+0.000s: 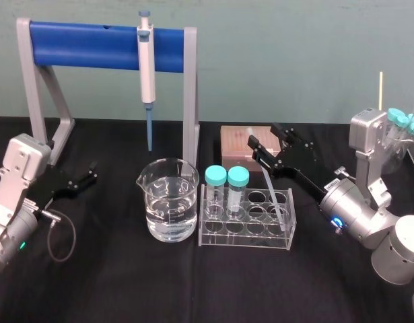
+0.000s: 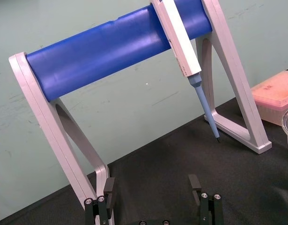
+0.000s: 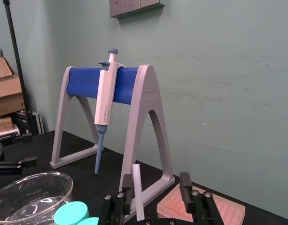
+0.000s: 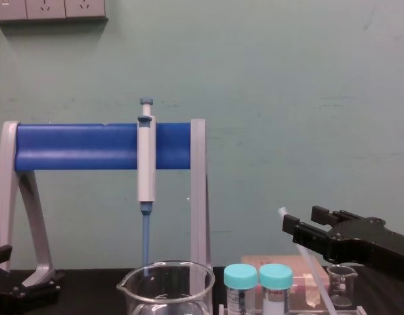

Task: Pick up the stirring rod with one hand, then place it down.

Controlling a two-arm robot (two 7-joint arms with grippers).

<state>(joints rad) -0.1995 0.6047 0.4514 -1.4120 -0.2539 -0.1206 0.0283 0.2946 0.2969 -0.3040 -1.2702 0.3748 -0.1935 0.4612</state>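
Over the tube rack [image 1: 246, 240], the right tool [image 3: 156, 177] straddles the stirring rod [image 3: 138, 192], jaws apart. The rod leans in a rack hole, top free for grasping. The left tool [image 1: 92, 173] idles open at the desk's [image 1: 126, 286] left.

Black table [image 1: 112, 289] with beaker [image 1: 168, 202], rack [image 1: 246, 237]

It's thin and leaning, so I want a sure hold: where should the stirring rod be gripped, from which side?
Grip the stirring rod on its bare upper part, above the tube rack it leans in. Come from the robot's right, with the right gripper, its open jaws either side of the shaft.
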